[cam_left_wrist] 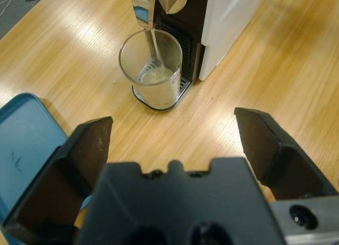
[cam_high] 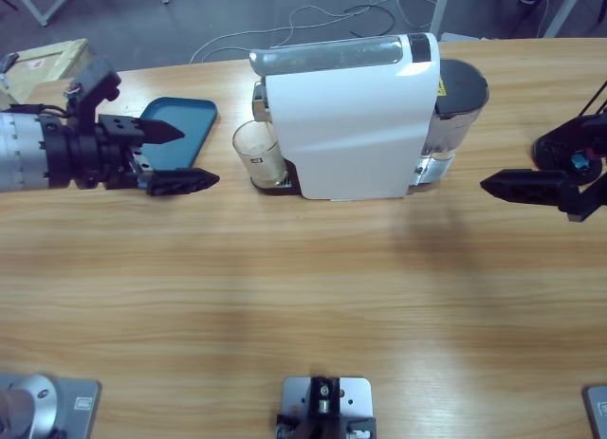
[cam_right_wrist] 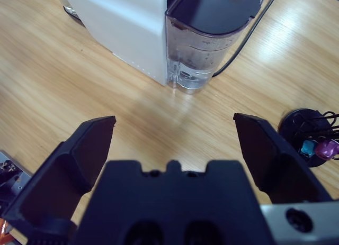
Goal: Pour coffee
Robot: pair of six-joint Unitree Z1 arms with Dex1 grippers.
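White plastic dominates the high view: the machine stands at the table's far middle, with the glass upright on its drip tray under the spout. The left gripper comes in from the left edge, jaws wide and holding nothing, near the glass but apart from it, partly over a blue tray. The right gripper waits at the right edge, also empty, its single visible jaw aimed at the machine's tank.

The left wrist view looks down past wide-open jaws at the glass. A thin stream runs from the spout into the coffee, a shallow pale layer at the bottom. The glass's long axis is vertical, mouth up. I judge the brewing is under way and the glass far from full; the next move probably calls for waiting, then closing on the glass from the side while keeping it level.

The right wrist view shows jaws spread wide, facing the tank and its cord; a capsule rack stands at the right.
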